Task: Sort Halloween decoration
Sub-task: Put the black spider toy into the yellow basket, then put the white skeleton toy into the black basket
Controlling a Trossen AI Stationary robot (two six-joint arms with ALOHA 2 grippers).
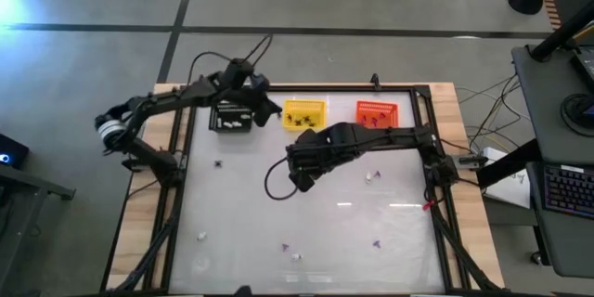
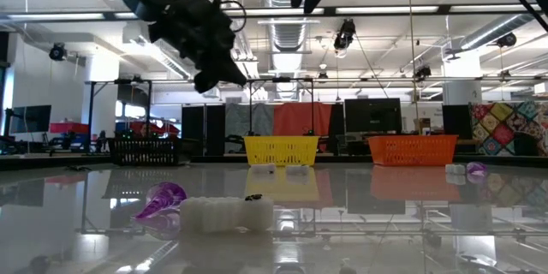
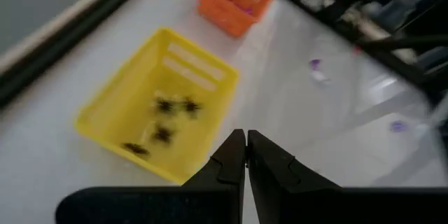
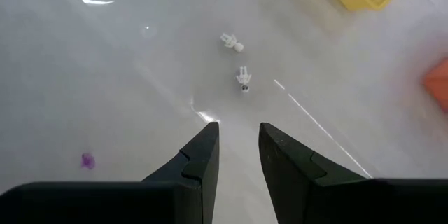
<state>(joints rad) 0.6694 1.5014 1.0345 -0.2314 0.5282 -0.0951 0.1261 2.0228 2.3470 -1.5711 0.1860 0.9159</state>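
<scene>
My right gripper (image 4: 238, 147) has its jaws partly apart with nothing between them. It hangs over the middle of the table (image 1: 232, 241), pointing down at the bare white surface. Two small white bits (image 4: 236, 59) lie just ahead of its fingertips, one beyond the other and not touching.

My left gripper (image 3: 246, 155) has its jaws closed on a small black spider. It hovers at the far side, just left of the yellow basket (image 3: 203, 77), between that and the black basket (image 1: 230, 117).

Sorted so far: black spiders (image 3: 168, 115) sit in the yellow basket, white pieces in the black basket, and purple bits show inside the orange basket (image 1: 376, 112) at the far right.

Still loose on the table: a white pair near the centre, a white and a purple piece right of centre (image 1: 373, 176), purple bits (image 1: 377, 242) toward the near edge, a dark spider (image 1: 219, 161) on the left, and a white piece near the left near corner (image 1: 201, 236).

Judged step: I am bringing a black spider to the yellow basket with the left arm, with the right arm lining up on the white pair. The right arm's next move calls for lowering over one bit only, jaws straddling it, then closing gently; the pieces are tiny and may skid on the glossy surface. It would then go to the black basket.
</scene>
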